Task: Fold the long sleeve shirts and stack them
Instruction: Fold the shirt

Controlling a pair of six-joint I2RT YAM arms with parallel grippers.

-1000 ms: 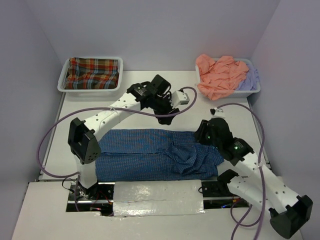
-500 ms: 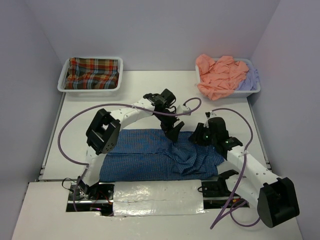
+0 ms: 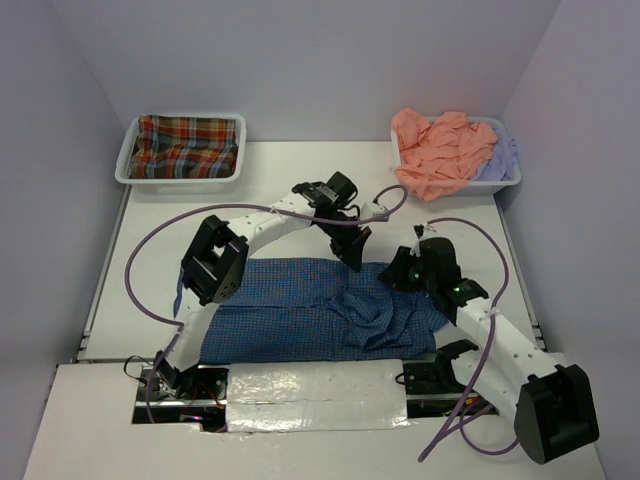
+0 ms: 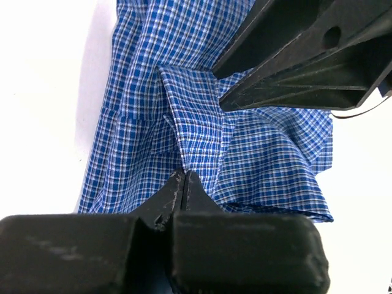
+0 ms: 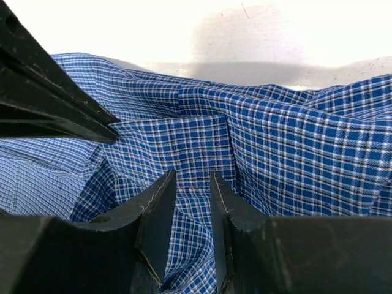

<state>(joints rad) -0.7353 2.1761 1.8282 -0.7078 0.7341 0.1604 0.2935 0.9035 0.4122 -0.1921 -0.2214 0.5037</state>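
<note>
Pinching the blue shirt, spread along the near edge of the tabletop, your left gripper is clamped on a far-edge fold, likely to draw it over; your right gripper straddles bunched cloth, jaws parted.

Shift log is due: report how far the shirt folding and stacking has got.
Done: the plaid shirt looks folded in the left tray. In hand: the blue shirt is spread, rumpled at one end; the left gripper pinches a fold, the right gripper beside it, grip unclear. Left: the salmon shirt and lavender shirt, crumpled in the right tray.
</note>
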